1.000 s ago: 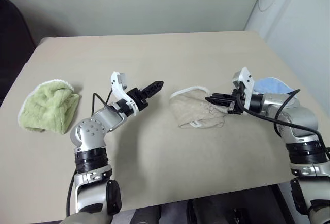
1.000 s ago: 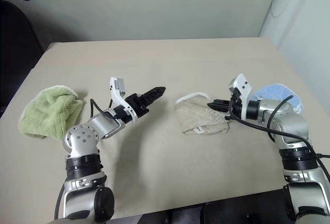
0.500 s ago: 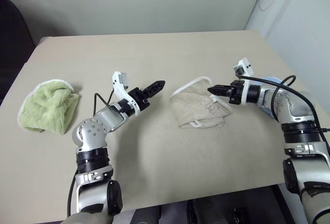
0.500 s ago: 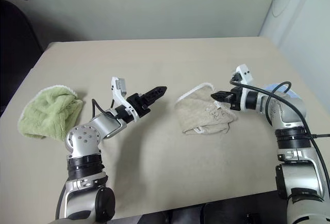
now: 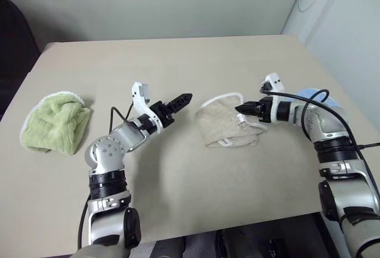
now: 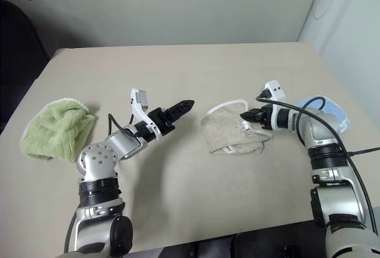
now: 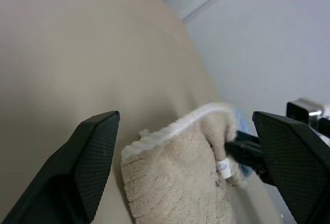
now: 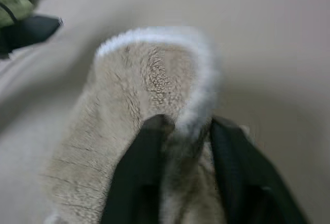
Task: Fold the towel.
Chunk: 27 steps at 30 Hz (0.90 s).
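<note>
The beige worktop (image 5: 196, 62) sits against pale walls. The towel (image 5: 228, 126) lies crumpled right of centre. The right tool (image 5: 240, 109) straddles the towel's white-edged fold at its 3 o'clock side; the left tool (image 5: 183, 98), released wide, hovers at its 9 o'clock.

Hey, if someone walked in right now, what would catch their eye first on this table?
Probably the crumpled beige terry towel with white corded edging mid-table, with the right gripper at its raised edge, jaws on either side of the white cord. The left gripper hovers beside it, jaws wide open. A fluffy lime-green towel sits bunched near the table's left edge.
</note>
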Tool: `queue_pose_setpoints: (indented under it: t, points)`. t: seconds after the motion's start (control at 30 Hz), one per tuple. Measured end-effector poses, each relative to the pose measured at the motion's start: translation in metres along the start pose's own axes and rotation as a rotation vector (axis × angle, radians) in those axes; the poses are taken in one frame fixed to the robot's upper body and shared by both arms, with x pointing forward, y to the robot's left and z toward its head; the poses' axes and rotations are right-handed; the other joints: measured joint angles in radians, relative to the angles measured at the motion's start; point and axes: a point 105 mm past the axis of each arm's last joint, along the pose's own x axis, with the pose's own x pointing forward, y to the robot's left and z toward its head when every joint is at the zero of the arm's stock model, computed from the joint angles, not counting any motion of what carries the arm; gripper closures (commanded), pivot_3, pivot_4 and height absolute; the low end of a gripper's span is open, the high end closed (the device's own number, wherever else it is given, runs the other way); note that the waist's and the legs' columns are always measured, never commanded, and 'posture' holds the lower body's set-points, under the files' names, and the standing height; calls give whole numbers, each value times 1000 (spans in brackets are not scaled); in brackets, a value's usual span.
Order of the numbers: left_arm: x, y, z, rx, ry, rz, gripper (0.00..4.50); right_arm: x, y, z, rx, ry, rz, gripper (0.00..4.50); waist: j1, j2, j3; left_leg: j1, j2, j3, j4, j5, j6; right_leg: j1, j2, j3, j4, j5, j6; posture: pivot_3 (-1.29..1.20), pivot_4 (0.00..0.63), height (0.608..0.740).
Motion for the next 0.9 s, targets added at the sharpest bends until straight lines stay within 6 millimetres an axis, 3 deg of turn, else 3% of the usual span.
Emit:
queue_pose_setpoints:
  t: [0.17, 0.7, 0.83, 0.9]
  points:
    - [1, -1, -1, 1, 3, -2, 0, -1, -2, 5, -50, -21, -16, 461, 0, 0, 0, -1, 0, 0, 0, 0, 0, 0, 0, 0, 0, 0, 0, 0, 150, 740]
    - [3, -3, -4, 41, 31, -14, 0, -26, -22, 33, -447, -102, -171, 461, -2, 0, 0, -1, 0, 0, 0, 0, 0, -1, 0, 0, 1, 0, 0, 0, 150, 740]
    - [4, -11, 0, 166, 29, -42, 0, -29, -18, 38, -482, -116, -156, 1402, -1, 0, 0, -3, 0, 0, 1, 0, 0, -2, 0, 0, 0, 0, 0, 0, 150, 740]
    - [5, -21, 6, 246, -2, -76, 398, -30, -12, 41, -499, -129, -135, 2115, -1, 0, 0, -3, 0, 0, 1, 0, 0, -2, 0, 0, 0, 0, 0, 0, 150, 740]
